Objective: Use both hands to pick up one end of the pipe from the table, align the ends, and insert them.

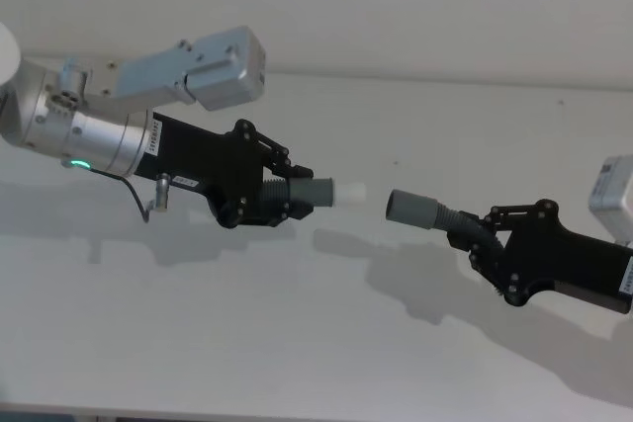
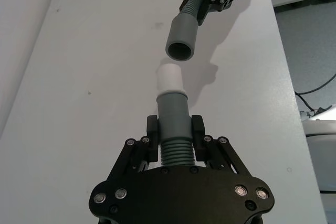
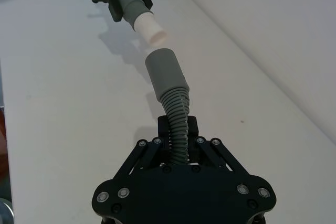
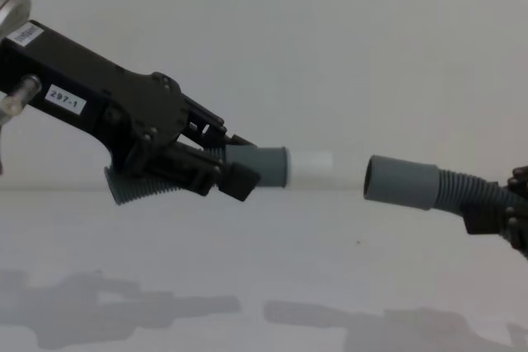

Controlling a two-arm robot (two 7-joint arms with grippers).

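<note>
chest view: "297-1" label [image 4: 65, 99] on left hand [image 4: 235, 172]

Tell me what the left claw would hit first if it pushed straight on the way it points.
Left claw carries the white-tipped grey cuff; it would probably meet the wider grey hollow socket held by the right claw.

Two black angular robot grippers – a left one [image 1: 289, 197] and a right one [image 1: 473, 236]. One dark grey bendy ribbed pipe [image 3: 177, 124], with two ends – one smooth grey cuff with a white tip [image 1: 331, 193] and one wider hollow grey socket [image 1: 410, 209]. One plain white flat table [image 1: 297, 343]. Two small white labels [image 4: 64, 99] on the left arm.
</note>
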